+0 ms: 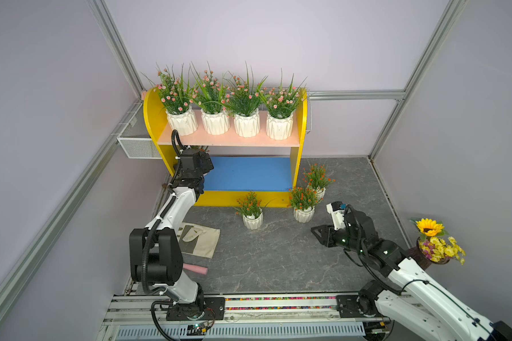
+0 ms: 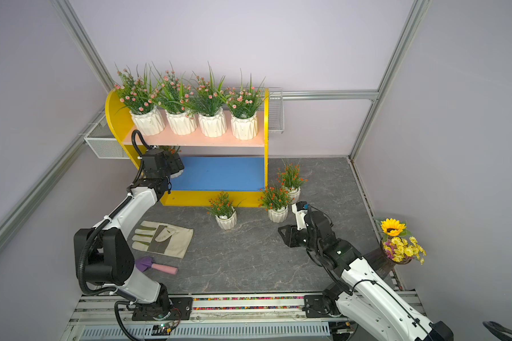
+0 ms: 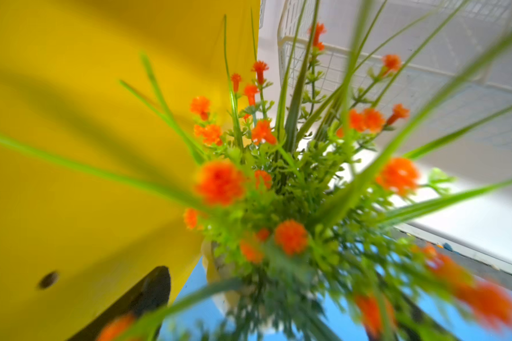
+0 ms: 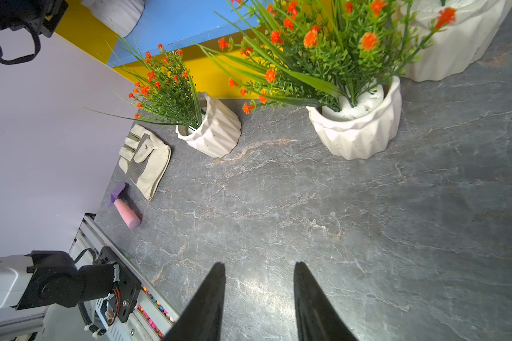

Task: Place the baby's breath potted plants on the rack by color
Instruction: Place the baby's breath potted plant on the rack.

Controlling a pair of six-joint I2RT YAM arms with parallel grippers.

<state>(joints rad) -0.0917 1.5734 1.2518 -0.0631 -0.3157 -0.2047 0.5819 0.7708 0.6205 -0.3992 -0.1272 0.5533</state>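
Potted plants, pink ones [image 1: 246, 122]: four in a row on the pink upper board [image 1: 228, 141] of the rack [image 1: 153, 118]. That tier is full, so the orange ones presumably belong on the blue lower board [image 1: 249, 174], which keeps the colours apart.

One orange plant [image 3: 278, 206] stands at the far left end of the lower board, tucked against the yellow side panel, probably to leave room for more on its right. The left gripper [image 1: 205, 161] is around it. The left wrist view is blurry, but blue board shows between one finger [image 3: 148, 295] and the pot, so the jaws look spread and off the pot. The left arm reaches forward and low, with its wrist under the upper board.

Three orange plants are not yet shelved and sit on the table [image 1: 278, 259]. One [image 1: 252, 220] is near the rack's front edge. Two are by the rack's right end, one nearer [image 1: 303, 213] and one farther [image 1: 318, 192].

The right gripper [image 4: 259, 265] hovers over bare table near the nearer right-end plant, pointing left. Its jaws are apart with nothing between them. The right arm is bent, elbow back to the right. It is likely next for that plant, and the leaves overhang the pot, so it should approach from the side.
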